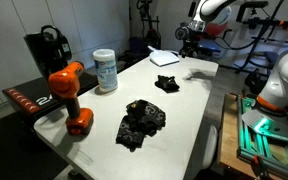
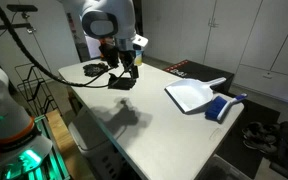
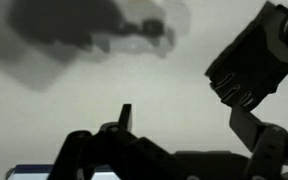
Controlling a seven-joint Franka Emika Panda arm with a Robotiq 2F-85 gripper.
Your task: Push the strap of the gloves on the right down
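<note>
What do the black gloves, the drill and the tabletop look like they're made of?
Gloves: likely soft fabric or synthetic leather, matte black, crumpled into folds.
Drill: seemingly hard moulded plastic, an orange body with black parts and a slight sheen.
Tabletop: smooth, flat and white, probably laminate; it looks matte and shows only soft shadows.

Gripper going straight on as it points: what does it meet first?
Likely bare table beside the glove, not the glove itself; the height of the gripper is hard to judge.
</note>
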